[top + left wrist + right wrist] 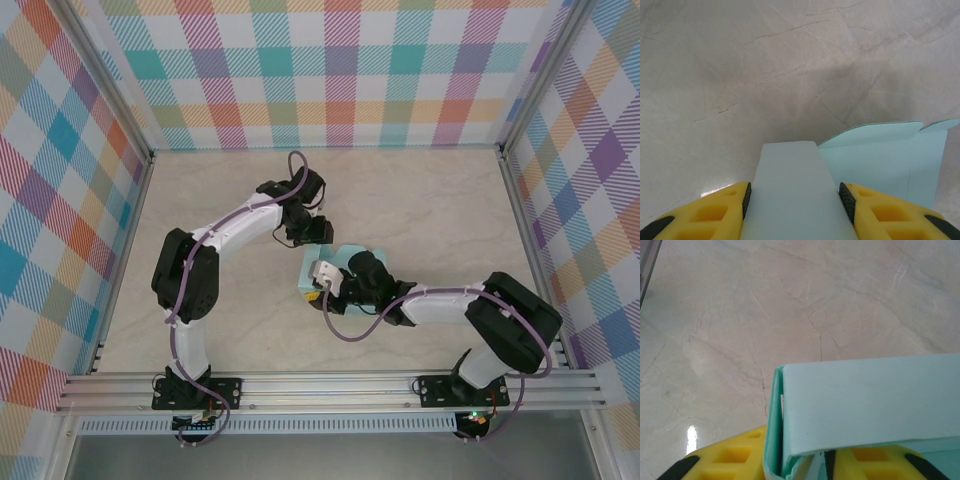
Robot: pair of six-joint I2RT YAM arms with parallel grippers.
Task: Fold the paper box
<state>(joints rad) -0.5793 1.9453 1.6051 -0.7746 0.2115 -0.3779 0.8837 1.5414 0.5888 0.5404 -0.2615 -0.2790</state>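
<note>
Nearest, right end effector [795, 460], yellow fingers astride one wall of the pale mint-aqua thin-card paper box [345, 260], grip or no grip I cannot tell, box at frame centre on beige marbled worktop [430, 200], behind it left end effector [796, 200] pinching a flap.

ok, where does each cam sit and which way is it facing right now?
Top external: above and behind the bases, looking down on the table; both arms show, with the left gripper and right gripper meeting at the paper box.
Left wrist: looks forward along its yellow fingers, a box panel between the pads.
Right wrist: looks forward past its fingers at the box's folded edge.
Shared: all three see the box and the tabletop.
</note>
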